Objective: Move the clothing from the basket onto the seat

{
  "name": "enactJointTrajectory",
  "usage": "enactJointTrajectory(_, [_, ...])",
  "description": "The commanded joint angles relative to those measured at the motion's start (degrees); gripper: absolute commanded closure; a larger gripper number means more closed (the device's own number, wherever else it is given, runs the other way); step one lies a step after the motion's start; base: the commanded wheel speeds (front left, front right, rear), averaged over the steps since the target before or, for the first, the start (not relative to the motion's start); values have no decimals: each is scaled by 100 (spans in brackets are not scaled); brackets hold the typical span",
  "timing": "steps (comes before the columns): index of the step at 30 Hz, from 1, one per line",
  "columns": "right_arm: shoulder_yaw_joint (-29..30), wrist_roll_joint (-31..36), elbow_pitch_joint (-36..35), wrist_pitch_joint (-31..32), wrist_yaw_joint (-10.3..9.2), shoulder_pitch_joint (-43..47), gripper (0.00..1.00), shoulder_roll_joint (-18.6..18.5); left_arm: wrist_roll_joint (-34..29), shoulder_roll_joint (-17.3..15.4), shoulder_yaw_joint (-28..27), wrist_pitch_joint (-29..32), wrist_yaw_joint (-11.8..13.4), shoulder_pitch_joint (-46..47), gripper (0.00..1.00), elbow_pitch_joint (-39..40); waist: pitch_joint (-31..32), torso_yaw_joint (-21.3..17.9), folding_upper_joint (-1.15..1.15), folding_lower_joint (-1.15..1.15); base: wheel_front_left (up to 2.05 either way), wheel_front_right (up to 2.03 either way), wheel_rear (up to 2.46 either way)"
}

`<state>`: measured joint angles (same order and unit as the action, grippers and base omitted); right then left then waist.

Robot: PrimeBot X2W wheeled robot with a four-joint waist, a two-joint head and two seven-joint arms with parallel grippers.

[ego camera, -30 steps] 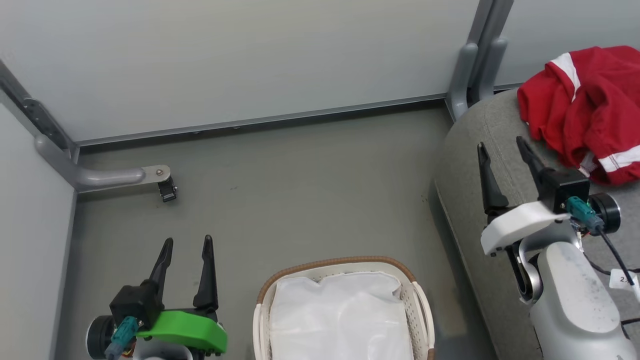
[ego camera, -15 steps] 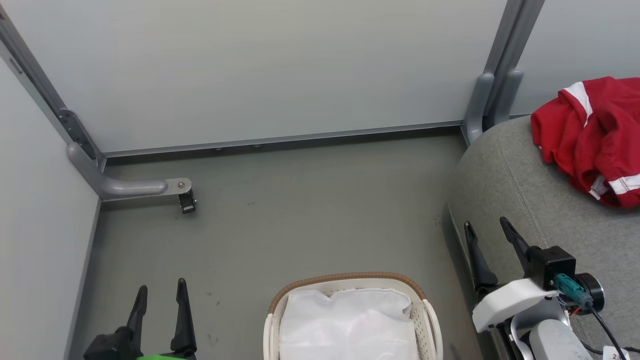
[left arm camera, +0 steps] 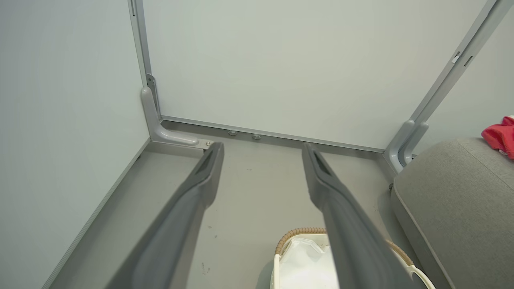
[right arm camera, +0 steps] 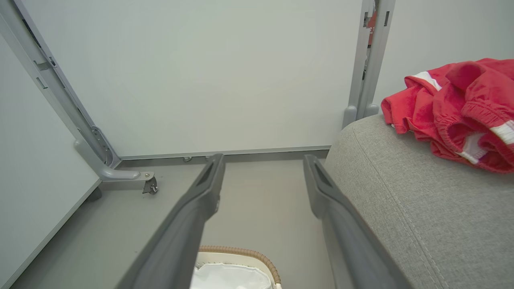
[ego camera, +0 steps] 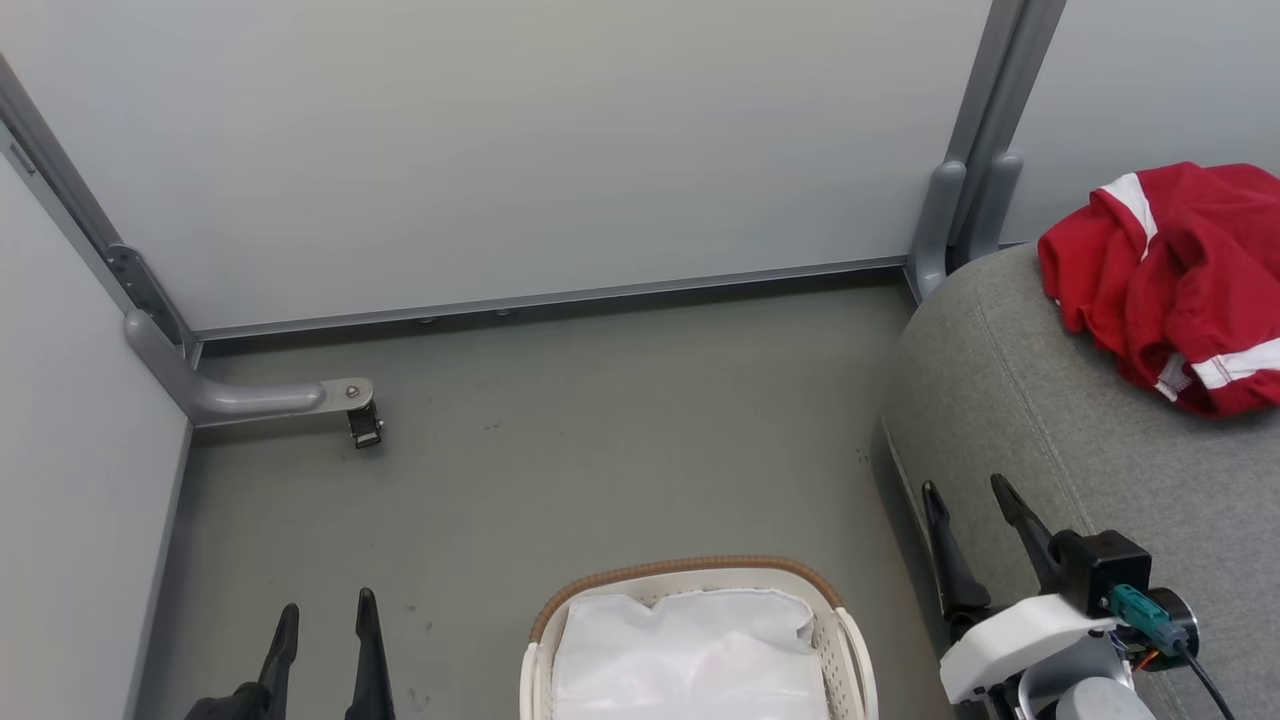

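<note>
The right gripper [ego camera: 965,486] is showing two long dark tapering fingers [ego camera: 946,560] rising from a black block [ego camera: 1100,565]. A white moulded shell [ego camera: 1010,640] is sitting behind them, and a teal connector [ego camera: 1135,607] is feeding a black cable [ego camera: 1200,680]. The left gripper [ego camera: 325,605] is showing matching fingers.

Grey floor [ego camera: 600,450], grey seat [ego camera: 1050,430]
The basket [ego camera: 680,570] stands on the floor just beside the seat; the red clothing [ego camera: 1170,280] lies bunched on the seat's top.

Red clothing [ego camera: 1170,280] with white stripes, grey seat [ego camera: 1080,430], brown-rimmed white basket [ego camera: 690,572].
</note>
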<state>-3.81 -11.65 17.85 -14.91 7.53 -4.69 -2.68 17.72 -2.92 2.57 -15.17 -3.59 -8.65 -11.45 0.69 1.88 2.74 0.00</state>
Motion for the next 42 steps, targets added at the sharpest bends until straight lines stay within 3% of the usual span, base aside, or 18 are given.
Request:
enactJointTrajectory(1, [1,-20,-26,-17,-8,89,0,-18,36,2,11,4,29,-85,0,1,4,0,0,0,0,0,0])
enactJointTrajectory(14, [1,-24,-28,-17,-8,71,0,-18,52,1,56,4,-57,-75,0,-9,10,-10,0,0,0,0,0])
enactJointTrajectory(15, [-5,-3,-6,0,0,29,100,0,20,3,63,1,-39,-6,100,-4,11,-10,0,0,0,0,0])
enactJointTrajectory(19, [16,-80,146,38,0,75,100,19,94,10,67,30,-45,18,100,-162,8,-12,0,0,0,0,0])
enactJointTrajectory(25, [130,-735,151,239,0,-3,100,15,702,9,-29,218,-25,177,100,-153,4,-21,-9,0,0,0,0])
enactJointTrajectory(42, [324,-2380,66,652,-1,-110,100,5,2218,6,-226,646,33,498,100,-40,-53,-45,0,0,0,0,0])
